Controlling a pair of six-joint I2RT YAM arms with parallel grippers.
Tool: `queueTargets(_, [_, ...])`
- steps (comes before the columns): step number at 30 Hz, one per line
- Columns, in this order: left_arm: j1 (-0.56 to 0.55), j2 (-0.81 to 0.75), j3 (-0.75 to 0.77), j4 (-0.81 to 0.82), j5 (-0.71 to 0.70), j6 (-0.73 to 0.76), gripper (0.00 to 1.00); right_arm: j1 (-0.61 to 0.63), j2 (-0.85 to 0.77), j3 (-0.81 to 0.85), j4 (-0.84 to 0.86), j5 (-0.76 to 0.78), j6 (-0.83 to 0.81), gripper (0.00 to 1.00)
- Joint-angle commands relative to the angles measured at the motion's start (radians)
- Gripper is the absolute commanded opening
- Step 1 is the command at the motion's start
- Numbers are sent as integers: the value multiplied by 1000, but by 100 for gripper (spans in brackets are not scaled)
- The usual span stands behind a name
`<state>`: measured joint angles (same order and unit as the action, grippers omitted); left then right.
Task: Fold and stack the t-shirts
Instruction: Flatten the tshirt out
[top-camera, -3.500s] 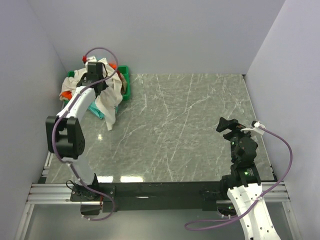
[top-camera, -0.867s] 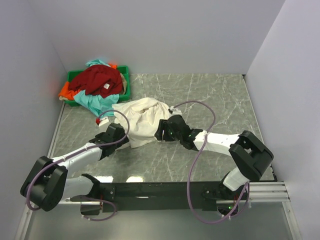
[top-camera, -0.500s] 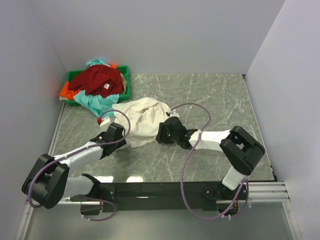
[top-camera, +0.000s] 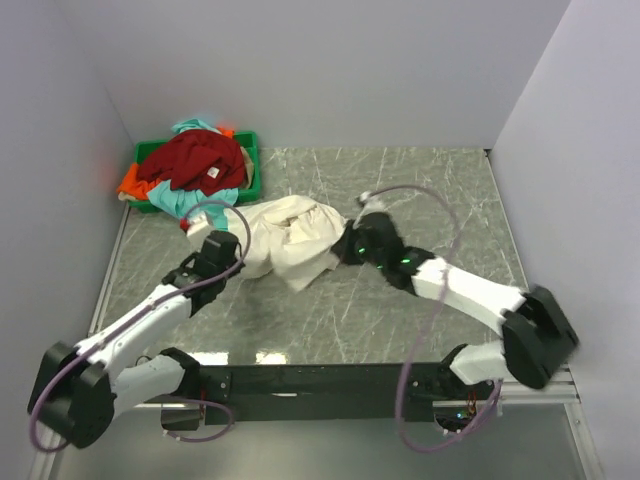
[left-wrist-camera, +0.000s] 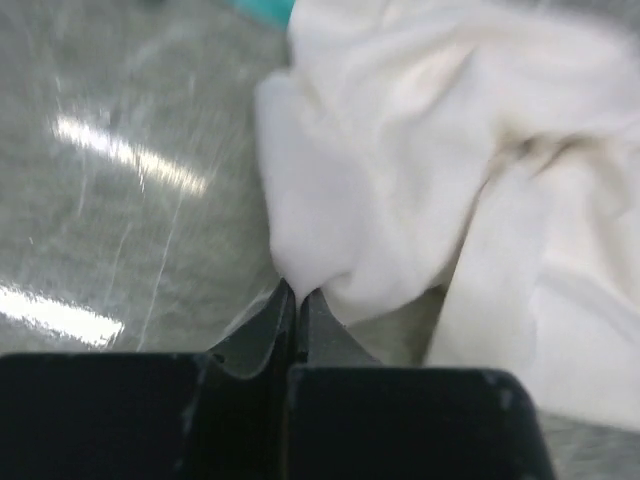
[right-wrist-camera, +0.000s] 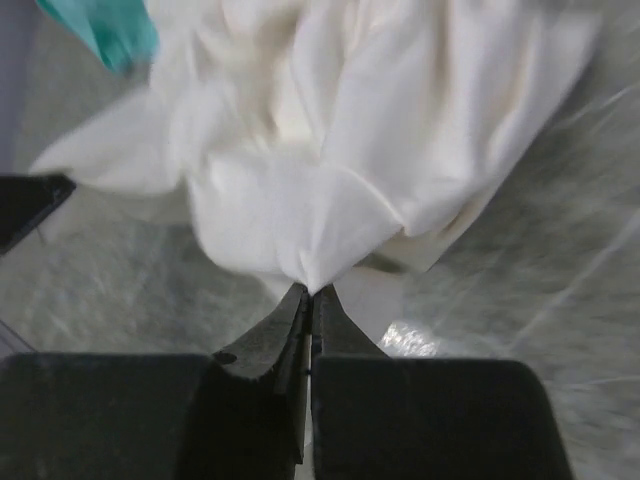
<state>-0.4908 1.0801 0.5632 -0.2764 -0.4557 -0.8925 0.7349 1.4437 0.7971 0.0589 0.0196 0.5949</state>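
We have the left gripper (left-wrist-camera: 296, 297) closed on a small fold at the edge of the cream-white t-shirt (top-camera: 290, 240). The right gripper (right-wrist-camera: 308, 295) is pinched together on a peak of the same cloth at its opposite side. The shirt lies bunched on the worktop (top-camera: 420, 190), left of the middle and toward the far-left corner. Each bite looks thin to us, with only a tip of fabric between the jaws, so a pull outward or upward could let the cloth slide free on one side and drop the shirt in a heap. We also cannot tell which part of the shirt each pinch holds, or whether it takes one layer or several. If the two are not matching corners, the shirt may come up twisted instead of opening flat. Our left gripper works just beside the teal t-shirt (top-camera: 185, 205), and catching or dragging that shirt would pull it further from the bin. The green bin (top-camera: 249, 143) stands in the far-left corner, heaped above its rim. The dark red t-shirt (top-camera: 195, 160) lies on top, the orange t-shirt (top-camera: 132, 183) hangs over the bin's left side, and the teal one spills over the near side onto the worktop.
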Motion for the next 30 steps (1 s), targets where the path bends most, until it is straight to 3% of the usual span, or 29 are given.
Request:
queueTargets(1, [12, -130, 144, -53, -150, 17, 1, -112, -260, 56, -115, 43, -84, 0])
queueTargets(7, [18, -350, 268, -122, -267, 40, 1, -221, -578, 175, -336, 135, -174, 0])
queueTargets(18, [18, -537, 454, -213, -212, 167, 0, -223, -917, 410, -537, 321, -230, 0])
queueTargets(23, [18, -533, 462, -163, -124, 184, 0, -223, -950, 485, -542, 385, -264, 0])
queueTargets(30, [18, -335, 446, -47, 43, 190, 0, -223, -804, 435, -467, 539, -328, 0])
